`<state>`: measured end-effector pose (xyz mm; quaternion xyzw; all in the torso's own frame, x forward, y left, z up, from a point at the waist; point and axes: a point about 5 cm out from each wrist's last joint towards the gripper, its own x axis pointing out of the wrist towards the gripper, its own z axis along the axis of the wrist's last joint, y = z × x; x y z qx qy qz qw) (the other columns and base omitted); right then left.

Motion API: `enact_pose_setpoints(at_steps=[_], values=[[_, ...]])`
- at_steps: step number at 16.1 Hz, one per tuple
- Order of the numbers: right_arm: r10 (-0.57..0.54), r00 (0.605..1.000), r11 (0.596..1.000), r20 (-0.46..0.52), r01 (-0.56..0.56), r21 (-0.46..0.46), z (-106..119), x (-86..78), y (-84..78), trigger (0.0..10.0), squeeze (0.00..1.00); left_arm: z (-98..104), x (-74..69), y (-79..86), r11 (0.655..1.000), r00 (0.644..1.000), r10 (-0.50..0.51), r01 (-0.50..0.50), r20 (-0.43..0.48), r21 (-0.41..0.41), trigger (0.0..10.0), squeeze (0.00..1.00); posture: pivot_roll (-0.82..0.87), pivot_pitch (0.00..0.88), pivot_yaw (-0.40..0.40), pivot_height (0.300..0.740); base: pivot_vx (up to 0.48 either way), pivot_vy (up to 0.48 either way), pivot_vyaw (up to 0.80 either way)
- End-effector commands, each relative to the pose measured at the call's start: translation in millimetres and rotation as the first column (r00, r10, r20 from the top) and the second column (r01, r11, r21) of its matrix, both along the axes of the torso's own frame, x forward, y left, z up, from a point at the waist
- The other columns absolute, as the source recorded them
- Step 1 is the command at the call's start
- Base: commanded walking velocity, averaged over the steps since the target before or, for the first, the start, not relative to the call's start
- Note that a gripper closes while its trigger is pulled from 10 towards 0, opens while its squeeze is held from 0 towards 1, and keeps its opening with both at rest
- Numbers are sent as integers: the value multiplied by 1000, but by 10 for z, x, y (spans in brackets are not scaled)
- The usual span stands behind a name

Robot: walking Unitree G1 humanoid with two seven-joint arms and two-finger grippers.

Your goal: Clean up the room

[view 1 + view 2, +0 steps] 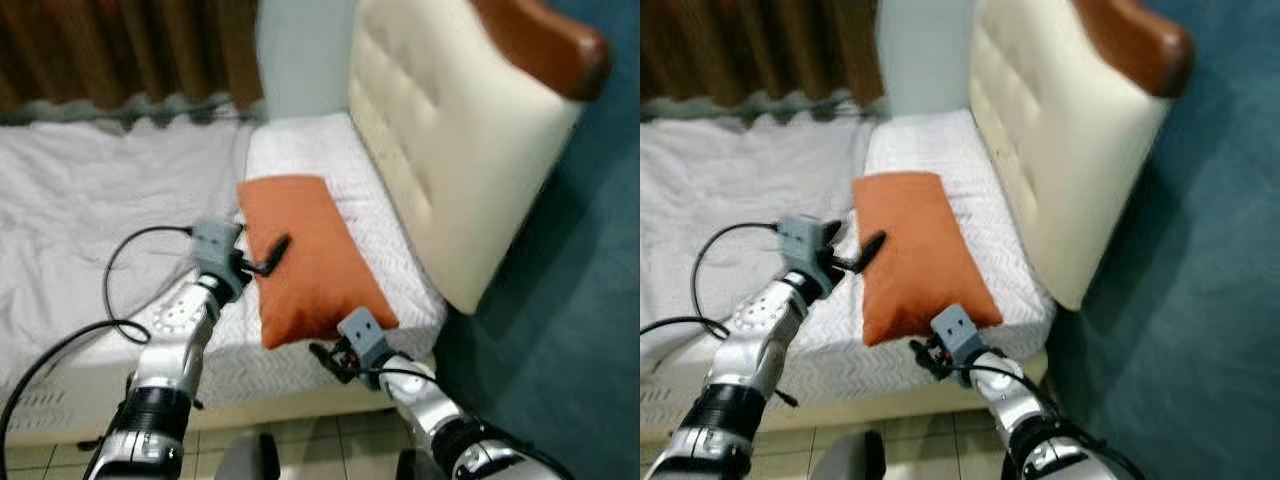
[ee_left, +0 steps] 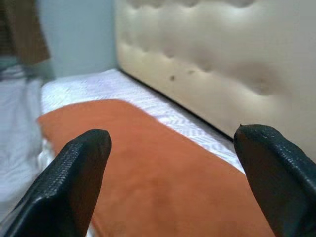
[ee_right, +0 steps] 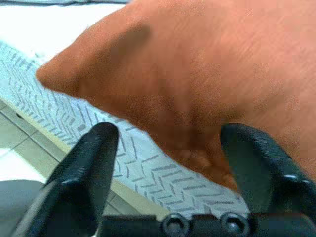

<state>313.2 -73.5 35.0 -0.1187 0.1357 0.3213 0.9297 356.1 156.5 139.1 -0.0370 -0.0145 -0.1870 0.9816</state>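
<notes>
An orange pillow (image 1: 310, 255) lies on the white patterned mattress (image 1: 320, 150) beside the cream headboard (image 1: 450, 140). My left gripper (image 1: 268, 258) hovers at the pillow's left edge, open, one finger over the orange cloth; the left wrist view looks along the pillow (image 2: 163, 173) between the spread fingers (image 2: 74, 177). My right gripper (image 1: 325, 360) is open at the pillow's near corner, just off the bed's front edge. In the right wrist view the pillow (image 3: 197, 74) sits right ahead of its fingers (image 3: 89, 168).
A rumpled white sheet (image 1: 90, 200) covers the bed's left part. Brown curtains (image 1: 120, 50) hang behind. A teal wall (image 1: 580, 280) is on the right. Tiled floor (image 1: 300, 440) lies below the bed edge. A black cable (image 1: 120, 290) loops by my left arm.
</notes>
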Motion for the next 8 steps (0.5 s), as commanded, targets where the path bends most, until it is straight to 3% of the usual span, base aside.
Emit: enact_pose_setpoints(at_steps=[1, 2, 4, 6, 7, 8], values=[[-23, 1000, 999, 5, 23, 37, 49, 38, -2, 10000, 1000, -218, 0, 94, 997, 992, 69, -71, -105, -15, 10000, 0, 16, 37, 2, 615, 0, 0, 0], [-69, 998, 990, -9, 69, 125, 105, 78, -16, 10000, 1000, -349, 21, 197, 986, 968, 144, -159, -206, -58, 10000, 0, 7, 37, 1, 615, 0, 0, 0], [-130, 990, 954, -58, 141, 266, 165, 122, -55, 10000, 1000, -454, 15, 313, 962, 931, 210, -252, -298, -108, 10000, 0, 0, 37, 2, 615, 0, 0, 0], [-207, 967, 863, -149, 252, 437, 221, 168, -148, 10000, 1000, -545, -4, 394, 929, 894, 250, -329, -371, -168, 10000, 0, -8, 39, 2, 615, 0, 0, 0], [-246, 947, 771, -205, 320, 550, 275, 196, -257, 10000, 1000, -574, -10, 415, 910, 885, 253, -355, -391, -214, 10000, 0, -16, 41, 3, 615, 0, 0, 0], [-256, 942, 742, -217, 335, 581, 296, 205, -305, 10000, 1000, -576, -5, 418, 905, 886, 248, -356, -391, -232, 10000, 0, -18, 43, 5, 615, 0, 0, 0]])
